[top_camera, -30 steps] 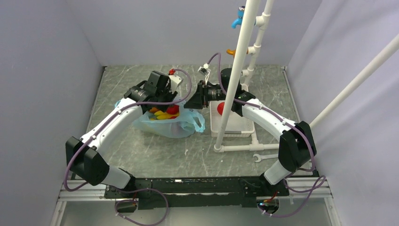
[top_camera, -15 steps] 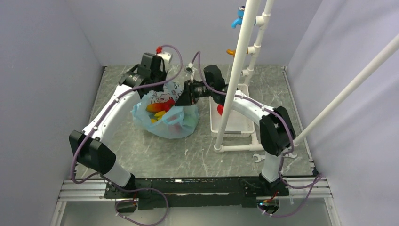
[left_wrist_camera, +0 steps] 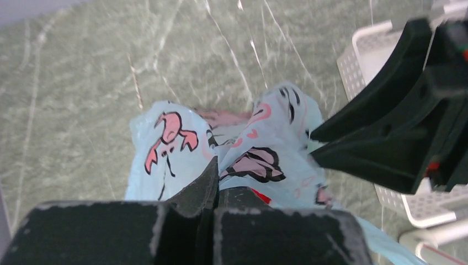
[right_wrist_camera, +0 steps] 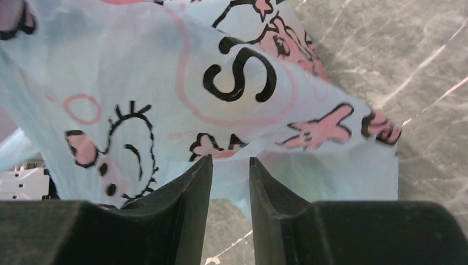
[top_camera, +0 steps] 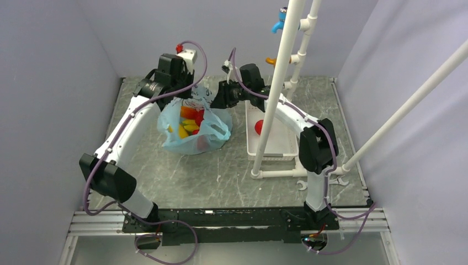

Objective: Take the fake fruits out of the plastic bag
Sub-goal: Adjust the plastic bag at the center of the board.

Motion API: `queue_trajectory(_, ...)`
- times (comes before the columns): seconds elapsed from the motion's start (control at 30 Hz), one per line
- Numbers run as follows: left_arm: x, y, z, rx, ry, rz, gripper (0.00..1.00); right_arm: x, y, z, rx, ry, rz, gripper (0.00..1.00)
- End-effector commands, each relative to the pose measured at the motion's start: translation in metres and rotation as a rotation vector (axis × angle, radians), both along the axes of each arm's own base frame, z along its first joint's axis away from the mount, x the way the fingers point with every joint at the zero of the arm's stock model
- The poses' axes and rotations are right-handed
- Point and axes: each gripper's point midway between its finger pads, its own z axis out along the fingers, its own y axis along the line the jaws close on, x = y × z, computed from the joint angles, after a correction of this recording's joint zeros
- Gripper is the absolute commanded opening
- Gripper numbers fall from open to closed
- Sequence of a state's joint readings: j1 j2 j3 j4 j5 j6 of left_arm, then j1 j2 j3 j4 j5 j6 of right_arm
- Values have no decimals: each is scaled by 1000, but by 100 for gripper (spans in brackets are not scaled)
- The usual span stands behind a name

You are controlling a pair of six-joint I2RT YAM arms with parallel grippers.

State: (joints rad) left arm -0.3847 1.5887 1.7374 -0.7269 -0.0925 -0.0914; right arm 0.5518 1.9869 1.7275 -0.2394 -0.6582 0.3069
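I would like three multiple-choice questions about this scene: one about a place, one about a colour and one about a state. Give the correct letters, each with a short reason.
1. Where does the lone red fruit lie?
A) in the white basket
B) on the bare table
C) inside a gripper

2. What colour is the plastic bag?
A) plain white
B) dark green
C) light blue with pink and black drawings

3. How do the fingers of the left gripper stand?
A) spread wide apart
B) shut together on the bag
C) out of every view

Answers:
1 A: the top view shows it on the basket's floor.
2 C: both wrist views show the blue plastic and its print.
3 B: the left wrist view shows no gap between the fingers, with the bag at their tips.
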Motion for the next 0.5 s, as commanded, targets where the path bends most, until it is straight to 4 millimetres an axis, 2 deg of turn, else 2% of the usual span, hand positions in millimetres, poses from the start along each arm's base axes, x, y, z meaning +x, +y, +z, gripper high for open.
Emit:
queue_trajectory(0.0,-26,-13,-2,-101,10,-82,0,-21,-11,38,28,-78,21,37)
queue_trajectory(0.13,-40,-19,-18,-119,31,-140,0,-46,-14,62,107,-78,72,47)
queue_trajectory(0.23,-41,-14,-14,-97,16,-136,0,-57,-21,67,139,-72,44,53)
queue_trajectory(0.3,-43,-13,-11,-87,1,-145,0,-57,-36,66,153,-53,-36,59)
queue_trajectory(0.37,-44,-11,-9,-88,-5,-149,1,-54,-61,66,191,-28,-130,63)
queue_trajectory(0.4,-45,-10,-8,-94,0,-155,8,-49,-79,54,190,-6,-197,66)
queue_trajectory(0.43,-46,-9,-7,-98,-2,-156,14,-47,-92,50,193,-2,-242,68)
queue_trajectory(0.47,-46,-8,-8,-97,-7,-152,25,-44,-104,47,186,3,-285,70)
